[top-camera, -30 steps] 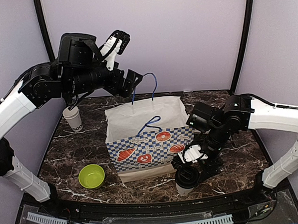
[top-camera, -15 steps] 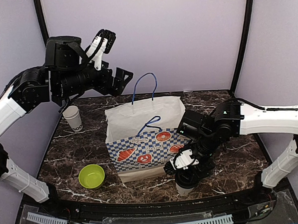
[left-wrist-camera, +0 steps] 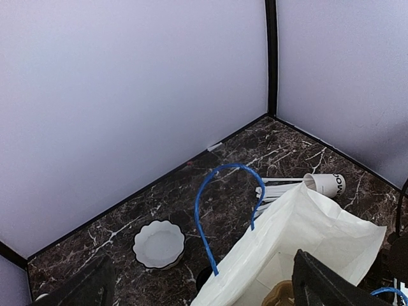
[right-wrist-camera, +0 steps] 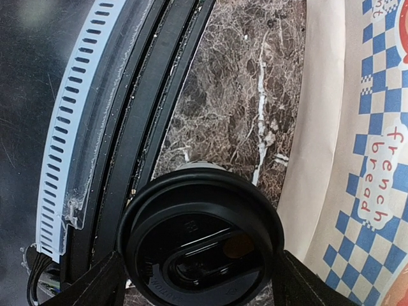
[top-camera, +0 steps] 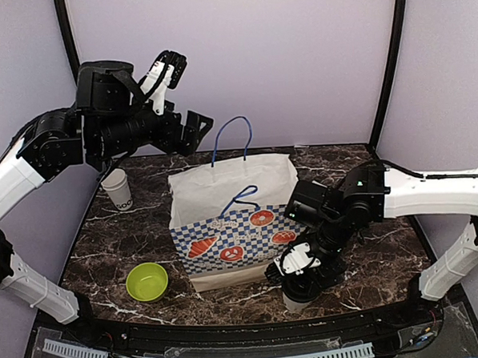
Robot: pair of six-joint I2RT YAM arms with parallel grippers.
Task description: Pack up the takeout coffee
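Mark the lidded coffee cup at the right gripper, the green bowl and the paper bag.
coffee cup [right-wrist-camera: 201, 237]: right wrist view, on its black lid.
green bowl [top-camera: 146, 281]: top view, on its inner floor.
paper bag [top-camera: 226, 232]: top view, on its checkered front wall.

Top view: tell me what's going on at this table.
The right gripper is down over a lidded coffee cup standing at the table's near edge, just in front of the checkered paper bag. Its fingers flank the black lid with jaws wide; whether they already press the cup is unclear. The cup is not yet in the bag. The left gripper hangs open and empty, high above the back-left corner.
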